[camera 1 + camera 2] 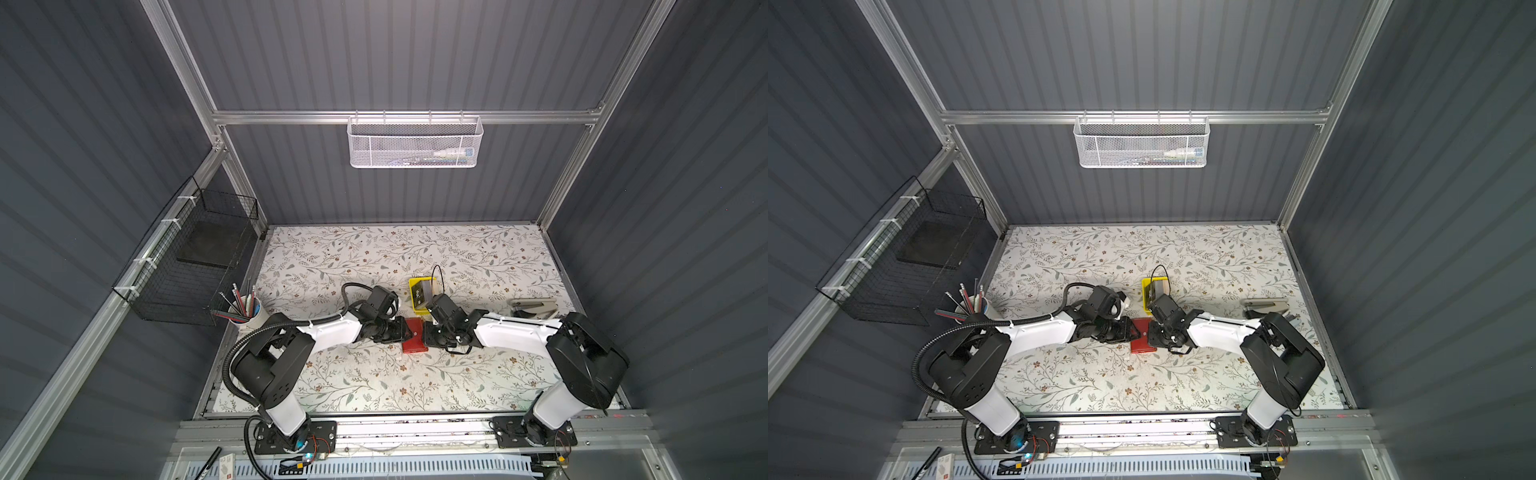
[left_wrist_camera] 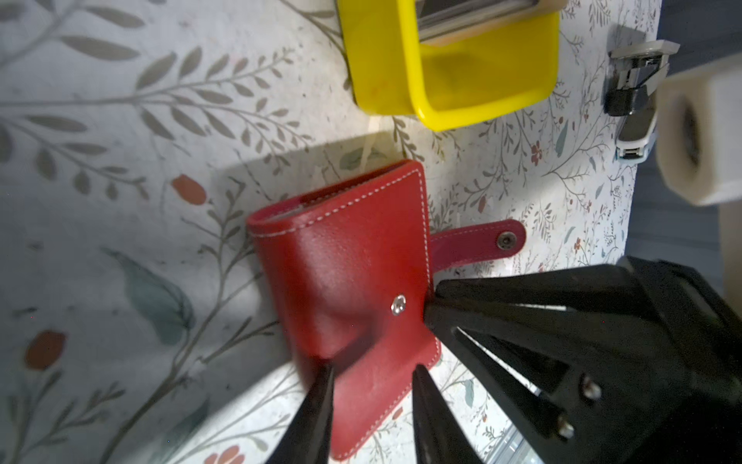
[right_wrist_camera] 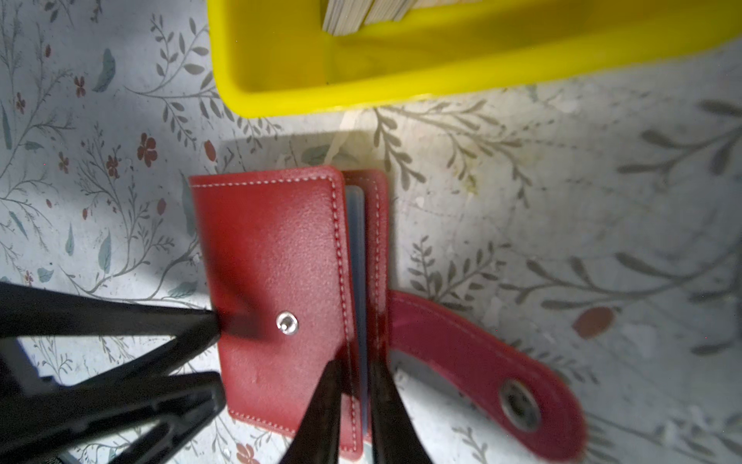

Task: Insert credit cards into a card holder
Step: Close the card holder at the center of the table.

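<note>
No cards looked to be in yet; all sat in the tray. The right claw pinched the open edge of the unsnapped card holder. The left claw, half spread, pressed on its cover.

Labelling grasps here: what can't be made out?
- credit cards: right wrist view, picture edge cuts them; print unseen.
- card holder: right wrist view, nearly closed cover hides sleeve contents.
- right hand: at the cover edge; pinching or not unclear in wrist views, top views too small.
</note>
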Robot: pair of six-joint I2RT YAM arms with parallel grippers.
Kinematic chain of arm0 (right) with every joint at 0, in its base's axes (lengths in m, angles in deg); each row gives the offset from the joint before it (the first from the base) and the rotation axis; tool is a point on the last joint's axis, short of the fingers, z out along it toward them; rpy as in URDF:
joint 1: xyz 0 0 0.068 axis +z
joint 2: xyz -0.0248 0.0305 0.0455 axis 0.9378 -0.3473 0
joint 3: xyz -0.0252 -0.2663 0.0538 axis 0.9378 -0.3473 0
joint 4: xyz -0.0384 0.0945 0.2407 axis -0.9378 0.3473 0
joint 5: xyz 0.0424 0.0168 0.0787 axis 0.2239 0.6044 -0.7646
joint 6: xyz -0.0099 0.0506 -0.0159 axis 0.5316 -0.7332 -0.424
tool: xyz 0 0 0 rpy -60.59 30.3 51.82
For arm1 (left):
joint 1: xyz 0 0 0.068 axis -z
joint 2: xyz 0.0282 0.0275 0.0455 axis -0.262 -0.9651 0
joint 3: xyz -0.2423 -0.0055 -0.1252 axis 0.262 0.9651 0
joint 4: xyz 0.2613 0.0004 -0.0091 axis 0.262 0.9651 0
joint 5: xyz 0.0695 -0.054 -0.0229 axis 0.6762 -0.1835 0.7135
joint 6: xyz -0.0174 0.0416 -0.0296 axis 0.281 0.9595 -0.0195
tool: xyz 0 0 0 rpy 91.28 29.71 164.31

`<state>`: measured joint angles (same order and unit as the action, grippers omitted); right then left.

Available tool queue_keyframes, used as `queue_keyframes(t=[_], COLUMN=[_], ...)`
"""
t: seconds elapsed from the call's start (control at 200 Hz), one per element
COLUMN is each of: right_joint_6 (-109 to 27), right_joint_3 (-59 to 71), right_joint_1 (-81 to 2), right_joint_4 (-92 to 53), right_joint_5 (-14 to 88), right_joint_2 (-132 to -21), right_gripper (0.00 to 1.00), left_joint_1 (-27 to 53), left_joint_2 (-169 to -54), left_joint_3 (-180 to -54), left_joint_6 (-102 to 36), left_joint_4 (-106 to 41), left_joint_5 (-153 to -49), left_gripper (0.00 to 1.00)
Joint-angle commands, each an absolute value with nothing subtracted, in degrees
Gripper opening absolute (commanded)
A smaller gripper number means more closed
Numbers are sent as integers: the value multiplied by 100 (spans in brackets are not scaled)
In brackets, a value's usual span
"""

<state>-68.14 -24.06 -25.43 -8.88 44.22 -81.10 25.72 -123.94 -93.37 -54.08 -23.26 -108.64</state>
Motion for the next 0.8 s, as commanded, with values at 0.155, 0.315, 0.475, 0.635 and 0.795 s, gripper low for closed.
queue_keyframes(t=[0.155, 0.315, 0.475, 0.635, 0.795], right_joint_6=[-6819, -6812, -6790, -6699, -6663], right_joint_3=[-2481, -2427, -2355, -2260, -2297], right_joint_1=[-2528, -2526, -2529, -2546, -2705], right_joint_4=[-595, -580, -582, -398, -195], right_joint_5=[4562, 4563, 4554, 4634, 4632], right_joint_2=[-8044, -7986, -7877, -7614, -7203], right_gripper=[17, 17, 17, 18, 18], left_joint_1=[2542, 2542, 2534, 2542, 2541], left_joint_2=[-12611, -12729, -12744, -12781, -12763], left_joint_3=[-9415, -9376, -9311, -9248, -9220], left_joint_6=[-5295, -5343, -5331, -5364, -5370], left_joint_4=[-1995, -2091, -2091, -2190, -2234], left_joint_5=[-10448, -10440, -10437, -10429, -10432], left_gripper=[33, 32, 31, 31, 31])
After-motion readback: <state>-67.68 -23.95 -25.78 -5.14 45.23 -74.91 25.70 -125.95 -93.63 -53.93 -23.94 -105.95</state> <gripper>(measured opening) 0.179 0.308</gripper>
